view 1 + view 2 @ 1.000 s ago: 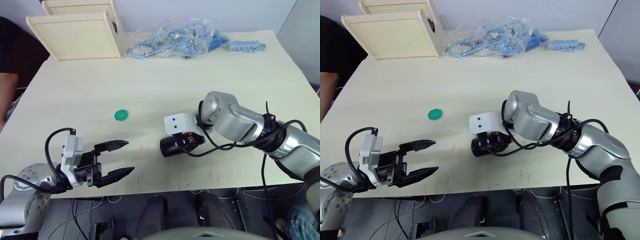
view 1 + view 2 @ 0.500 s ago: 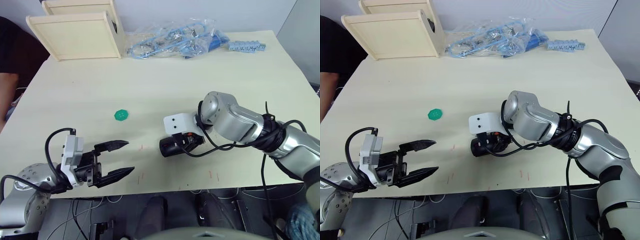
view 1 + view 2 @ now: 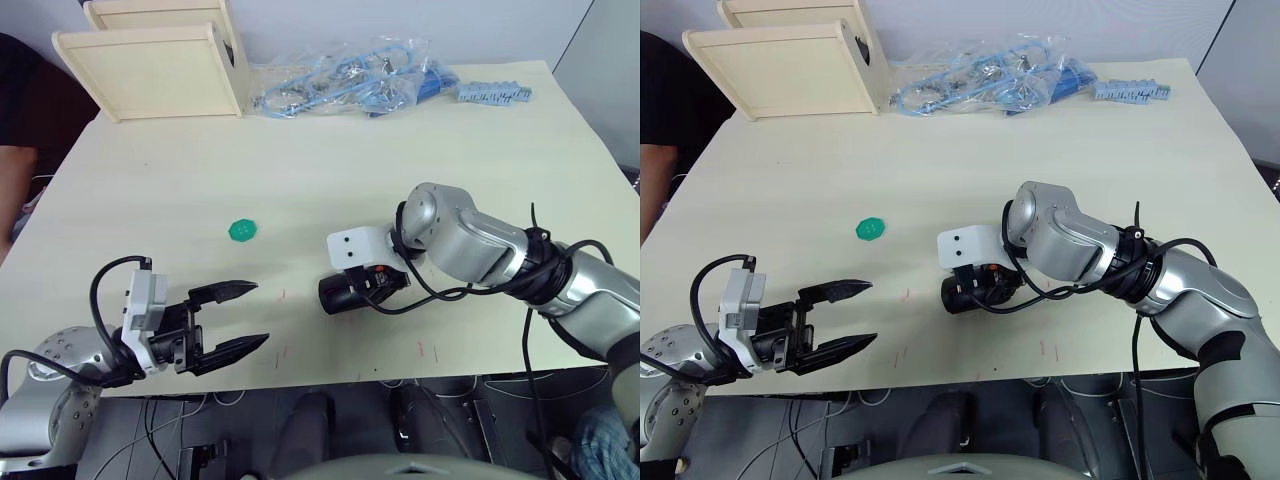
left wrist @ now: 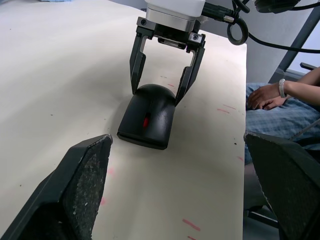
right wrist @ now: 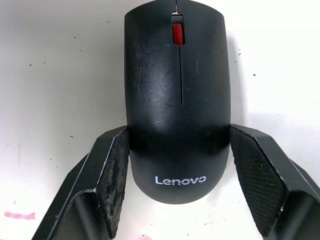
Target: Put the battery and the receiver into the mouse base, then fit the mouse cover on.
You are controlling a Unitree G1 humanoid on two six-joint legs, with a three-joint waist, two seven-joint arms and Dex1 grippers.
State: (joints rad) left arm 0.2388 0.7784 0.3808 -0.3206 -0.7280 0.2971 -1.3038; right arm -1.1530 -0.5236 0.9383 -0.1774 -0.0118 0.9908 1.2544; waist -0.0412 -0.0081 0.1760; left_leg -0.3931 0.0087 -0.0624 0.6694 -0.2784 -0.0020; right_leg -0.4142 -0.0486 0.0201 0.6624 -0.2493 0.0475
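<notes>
**Right gripper straddling the covered mouse, left gripper idling open**

The mouse point(image 5: 177, 95) is lying on the table point(image 3: 330, 170) near the front edge, right of centre, with the cover point(image 5: 176, 150) already sitting on top of it. The red wheel point(image 5: 177, 34) is showing at the front end and the Lenovo mark at the rear end. The battery is not showing anywhere, so I cannot tell where it is.

The right gripper point(image 4: 157, 75) is reaching down over the rear end of the mouse, its fingers point(image 5: 112, 170) spread to either side of the body. The left pad is sitting right against the mouse's side and the other is just beside the opposite side; whether they are actually squeezing, I cannot tell. The left wrist view is showing both fingers standing on either side of the mouse's hump.

The left gripper point(image 3: 235, 318) is hovering over the table's front left part, well apart from the mouse, fingers spread wide and holding nothing, pointing toward the mouse.

A green disc point(image 3: 242, 231) is lying on the table between the two arms, further back. A wooden box point(image 3: 150, 65), a bag of blue parts point(image 3: 345, 85) and a grey strip point(image 3: 495, 93) are lying along the far edge. A person's hand point(image 4: 267, 95) is resting beyond the table's edge in the left wrist view.
</notes>
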